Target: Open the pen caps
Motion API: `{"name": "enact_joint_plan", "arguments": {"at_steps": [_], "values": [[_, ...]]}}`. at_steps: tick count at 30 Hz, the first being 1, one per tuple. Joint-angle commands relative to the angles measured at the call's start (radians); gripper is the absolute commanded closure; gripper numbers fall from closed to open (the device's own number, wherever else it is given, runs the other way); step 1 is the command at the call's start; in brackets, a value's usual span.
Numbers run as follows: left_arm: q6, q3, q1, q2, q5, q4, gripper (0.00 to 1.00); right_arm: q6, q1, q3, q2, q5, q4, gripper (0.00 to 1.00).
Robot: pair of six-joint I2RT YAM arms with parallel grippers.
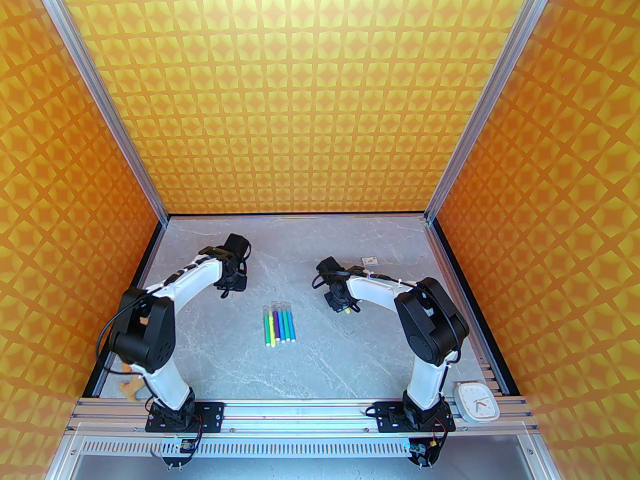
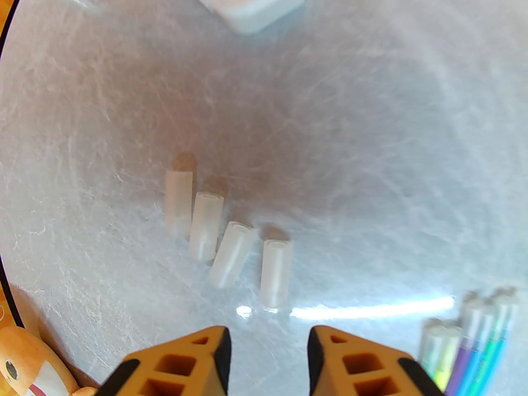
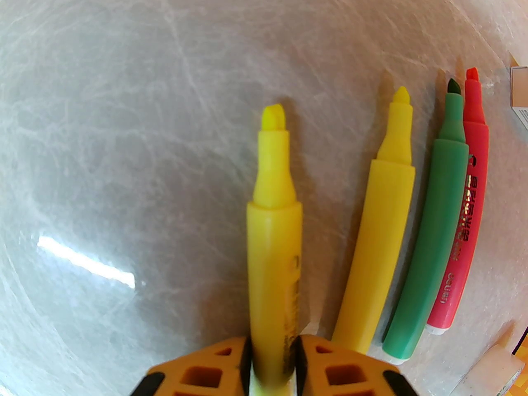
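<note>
**Left of centre the caps, right of centre the bare pens**

Left of centre, my left gripper point(image 2: 269, 338) hangs with jaws apart and empty, just beside four pen caps point(image 2: 231, 254) lying in a loose row on the table point(image 1: 350, 358). I judge this a drop pile, kept away from the work.

On the right side, my right gripper point(image 3: 273, 345) is clamped on a yellow pen point(image 3: 272, 221) by its rear barrel. The tip is bare, and I reckon that hold keeps ink off the pads.

Beside it lie three bare pens: a second yellow pen point(image 3: 383, 229), then a green pen point(image 3: 437, 204) and a pink pen point(image 3: 470, 188), touching.

Six capped pens point(image 1: 279, 324) lie mid-table between the arms. Roughly half done, I'd say.
</note>
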Motion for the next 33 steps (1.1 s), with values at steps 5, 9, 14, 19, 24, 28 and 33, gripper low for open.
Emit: {"name": "enact_joint_plan", "arguments": {"at_steps": [5, 9, 14, 19, 24, 28, 33], "values": [[0.003, -0.045, 0.005, -0.062, 0.060, 0.010, 0.57, -0.006, -0.005, 0.022, -0.018, 0.018, -0.049, 0.67], [-0.011, -0.087, 0.007, -0.090, 0.078, 0.043, 0.54, -0.013, -0.006, 0.024, -0.064, 0.000, -0.068, 0.62], [-0.025, -0.146, 0.013, -0.126, 0.108, 0.083, 0.50, -0.012, -0.005, 0.037, -0.104, -0.031, -0.094, 0.58], [-0.042, -0.217, 0.033, -0.166, 0.171, 0.148, 0.44, 0.019, -0.001, 0.032, -0.147, -0.148, -0.074, 0.57], [-0.064, -0.285, 0.051, -0.210, 0.236, 0.228, 0.38, 0.070, 0.026, 0.031, -0.166, -0.246, -0.050, 0.56], [-0.070, -0.324, 0.067, -0.234, 0.278, 0.280, 0.34, 0.100, 0.067, 0.052, -0.153, -0.296, -0.059, 0.55], [-0.073, -0.362, 0.086, -0.270, 0.302, 0.325, 0.33, 0.127, 0.128, 0.075, -0.122, -0.372, -0.062, 0.54]]}}
